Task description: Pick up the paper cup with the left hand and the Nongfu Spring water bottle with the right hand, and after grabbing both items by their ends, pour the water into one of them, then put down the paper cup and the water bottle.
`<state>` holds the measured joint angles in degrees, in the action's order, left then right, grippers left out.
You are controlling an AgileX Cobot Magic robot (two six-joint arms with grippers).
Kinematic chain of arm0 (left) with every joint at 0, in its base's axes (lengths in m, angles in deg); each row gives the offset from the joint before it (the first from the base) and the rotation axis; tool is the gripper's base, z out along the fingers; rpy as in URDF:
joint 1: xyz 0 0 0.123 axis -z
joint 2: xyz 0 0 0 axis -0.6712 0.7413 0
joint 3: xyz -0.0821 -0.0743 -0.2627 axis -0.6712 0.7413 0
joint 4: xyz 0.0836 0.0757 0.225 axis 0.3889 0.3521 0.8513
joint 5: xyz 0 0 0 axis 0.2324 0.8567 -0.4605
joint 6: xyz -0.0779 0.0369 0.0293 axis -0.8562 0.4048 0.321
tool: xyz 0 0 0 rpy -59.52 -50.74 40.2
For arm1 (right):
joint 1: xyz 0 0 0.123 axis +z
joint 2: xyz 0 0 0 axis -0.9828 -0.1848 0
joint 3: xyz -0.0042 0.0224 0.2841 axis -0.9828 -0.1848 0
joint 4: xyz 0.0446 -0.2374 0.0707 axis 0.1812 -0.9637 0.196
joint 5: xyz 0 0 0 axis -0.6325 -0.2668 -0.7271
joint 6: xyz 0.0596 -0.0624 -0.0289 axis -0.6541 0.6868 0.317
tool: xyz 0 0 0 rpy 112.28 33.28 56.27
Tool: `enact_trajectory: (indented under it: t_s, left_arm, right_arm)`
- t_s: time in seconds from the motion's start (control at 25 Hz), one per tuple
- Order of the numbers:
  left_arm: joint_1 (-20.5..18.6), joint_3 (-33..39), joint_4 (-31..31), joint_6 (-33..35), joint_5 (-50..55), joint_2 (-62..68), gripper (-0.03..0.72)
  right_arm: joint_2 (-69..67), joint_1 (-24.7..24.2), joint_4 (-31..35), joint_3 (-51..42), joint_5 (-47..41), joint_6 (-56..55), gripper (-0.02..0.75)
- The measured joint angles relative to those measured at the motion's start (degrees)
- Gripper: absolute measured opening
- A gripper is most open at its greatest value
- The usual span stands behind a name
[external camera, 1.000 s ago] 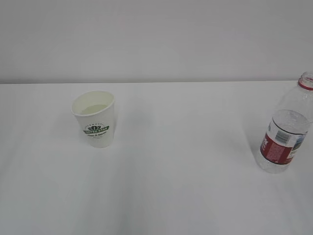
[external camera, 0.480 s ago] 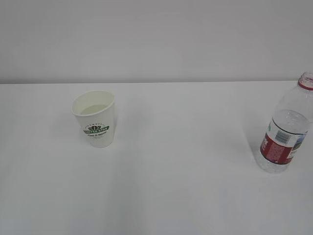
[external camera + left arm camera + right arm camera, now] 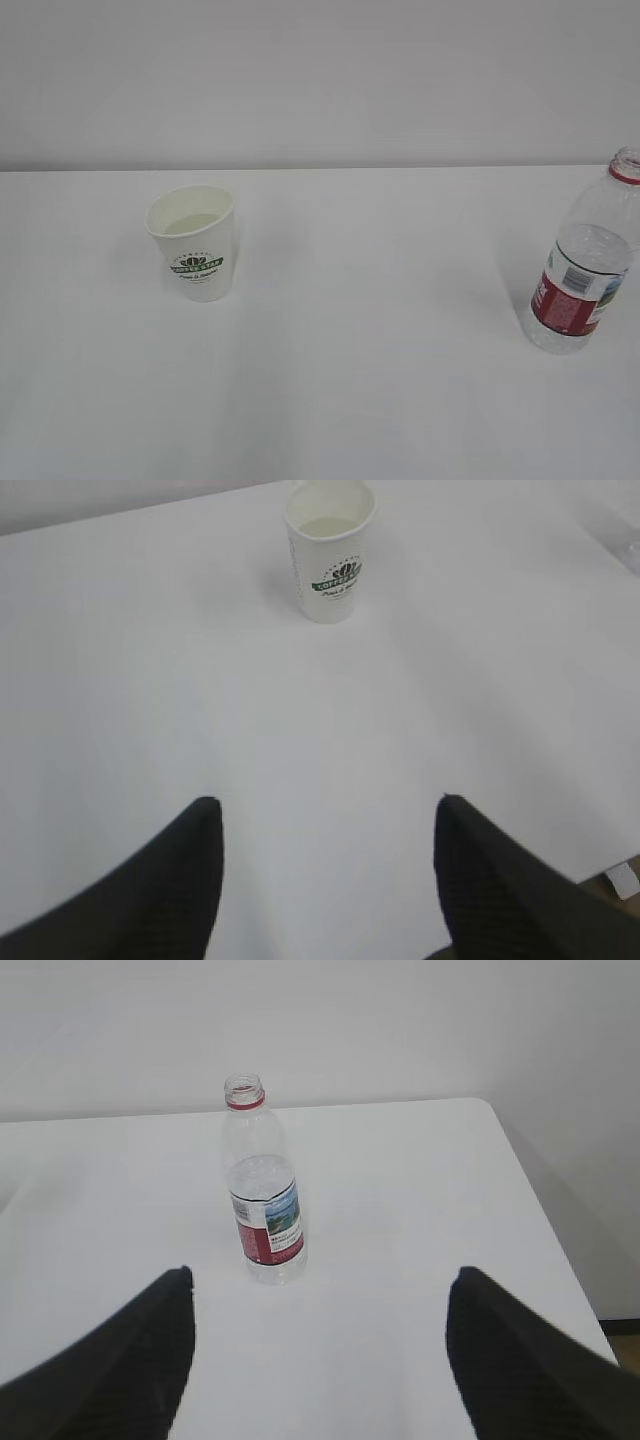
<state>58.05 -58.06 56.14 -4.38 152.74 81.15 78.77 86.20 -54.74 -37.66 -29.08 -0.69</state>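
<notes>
Item one: the paper cup (image 3: 192, 243), white with a green logo, stood upright on the left part of the white table (image 3: 380, 380), clear liquid visible inside it. In my left wrist view the same paper cup (image 3: 329, 550) sat at the far edge of the frame, well apart from my left hand (image 3: 325, 860), whose two black fingers (image 3: 190, 870) stood wide apart with nothing between them.

Item two: the Nongfu Spring water bottle (image 3: 585, 262), uncapped, red-and-white label, stood upright at the far right of the table, well apart from the cup. The water (image 3: 560, 335) showed in its lower body. In my right wrist view the bottle (image 3: 262, 1182) stood ahead of my right hand (image 3: 320, 1345), whose jaws were spread and empty, touching nothing.
</notes>
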Motion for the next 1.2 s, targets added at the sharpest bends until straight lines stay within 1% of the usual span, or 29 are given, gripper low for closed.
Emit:
enact_trajectory:
  t_s: [0.28, 0.48, 0.72, 0.96, 1.2]
  left_arm:
    - [0.0, -0.1, -0.1, 0.0, 3.0, -5.4, 0.478]
    - [0.0, 0.2, -1.4, 0.0, 5.4, -6.0, 0.476]
    - [0.0, 0.8, -1.8, 0.0, 5.4, -6.0, 0.475]
    - [0.0, 3.6, -1.8, 0.0, 5.4, -6.0, 0.475]
    - [0.0, 4.2, -0.8, 0.0, 2.5, -6.0, 0.475]
  right_arm:
    - [0.1, 0.0, 0.0, 0.0, 0.0, 0.0, 0.588]
    - [0.1, 0.0, 0.0, -0.4, 0.0, 0.0, 0.588]
    - [0.1, 0.0, 0.0, -2.6, 0.0, 0.0, 0.588]
    - [0.1, 0.0, 0.0, -5.9, 0.0, 0.0, 0.588]
    - [0.1, 0.0, 0.0, -10.8, 0.0, 0.0, 0.588]
